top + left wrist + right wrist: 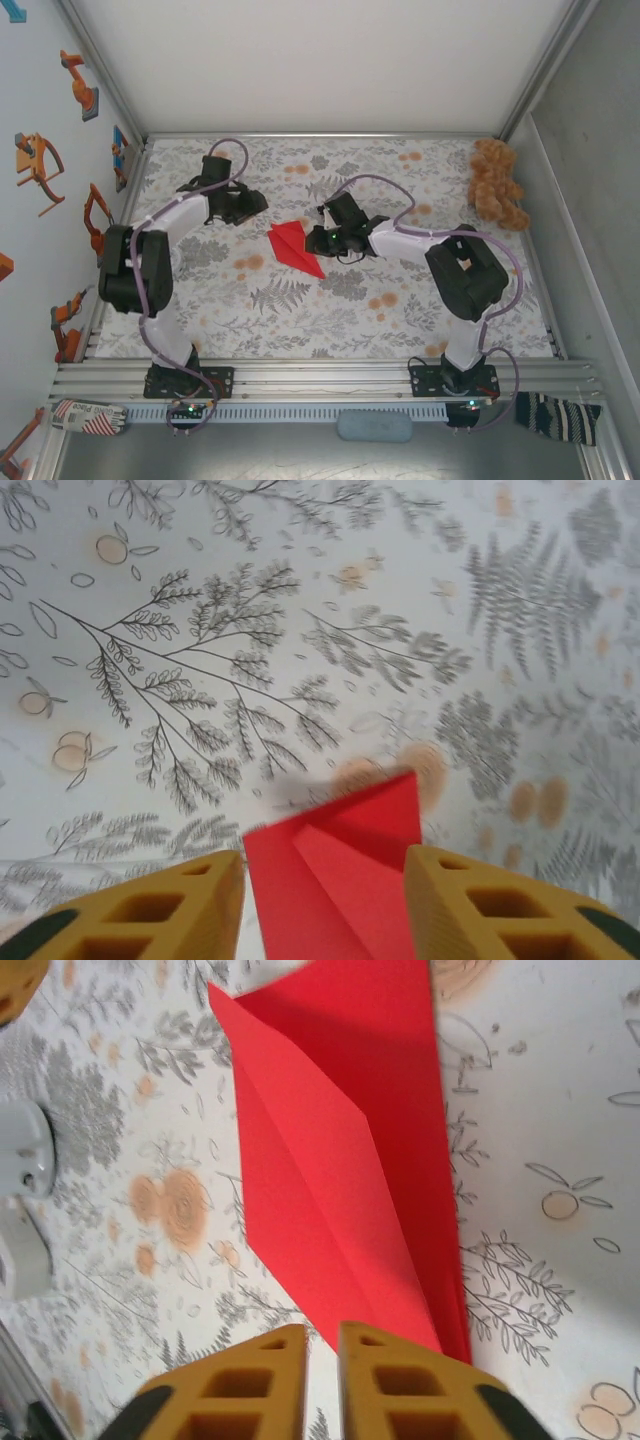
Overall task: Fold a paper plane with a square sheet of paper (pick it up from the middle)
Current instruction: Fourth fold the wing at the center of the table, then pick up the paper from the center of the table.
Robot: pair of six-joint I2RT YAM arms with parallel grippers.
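Paper plane [296,247]: bright red, folded into a kite-like dart with a centre crease. It lies on the surface near the middle, between the two hands. In the top view its sharp tip points toward the near edge and slightly right.
Surface [400,300]: covered with a pale cloth printed with grey ferns and orange fruit.
Left hand [252,205]: just left of the plane's wide end in the top view. In its wrist view the left hand [325,880] is spread, with one yellow finger [170,910] on each side of the red paper [340,880]. The paper lies beyond and below the fingers, and neither pad touches its edge.
Right hand [322,238]: just right of the plane in the top view. In its wrist view the right hand [322,1345] has its fingers [250,1380] almost together, parted by a narrow slit in which the cloth shows. The folded paper [340,1160] runs away from the fingertips, and its near corner slips behind the right-side finger.
Teddy bear [497,185]: brown plush, at the far right corner of the surface, well apart from the plane and both hands.
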